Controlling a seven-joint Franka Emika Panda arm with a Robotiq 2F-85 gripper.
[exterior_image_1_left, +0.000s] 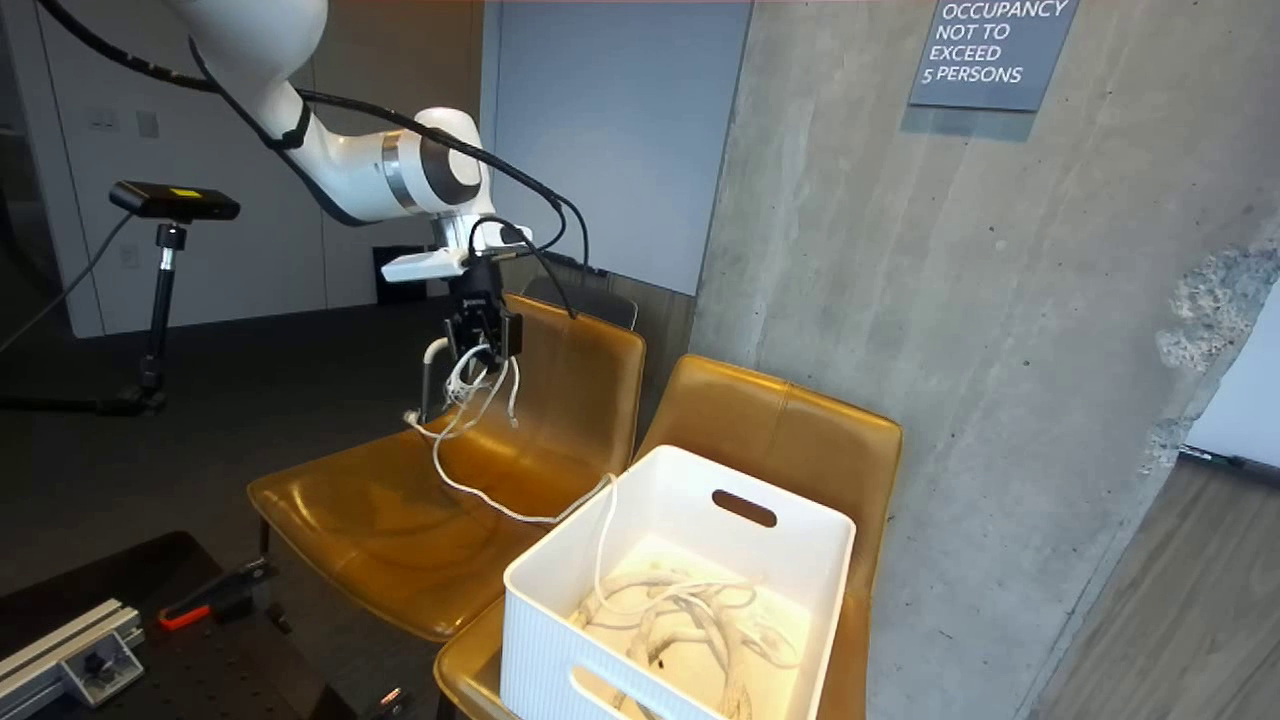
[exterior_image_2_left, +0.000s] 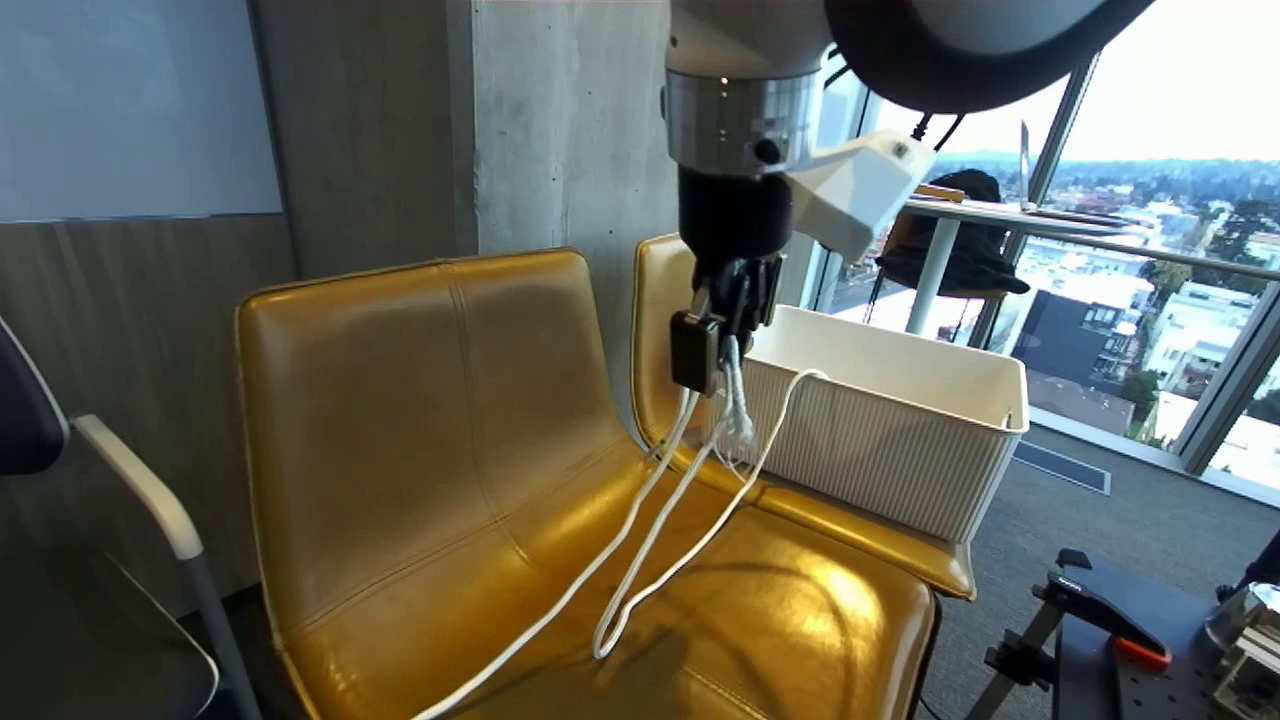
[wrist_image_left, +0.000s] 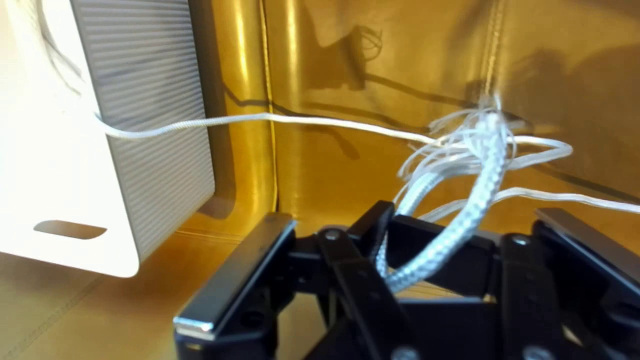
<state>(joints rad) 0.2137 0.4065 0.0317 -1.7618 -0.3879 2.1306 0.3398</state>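
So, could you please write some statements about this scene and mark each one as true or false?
1. The end effector holds a white rope. True.
2. The rope reaches into the white bin. True.
3. The bin lies on its side. False: it stands on a tan chair, opening upward.
4. The end effector is inside the bin. False: it hangs above the neighbouring chair.
5. A frayed end of the rope shows in the wrist view. True.
6. The wall sign allows ten persons. False: it allows five.

A grey occupancy sign hangs on the concrete wall near a whiteboard, and a pale table stands by tall windows.
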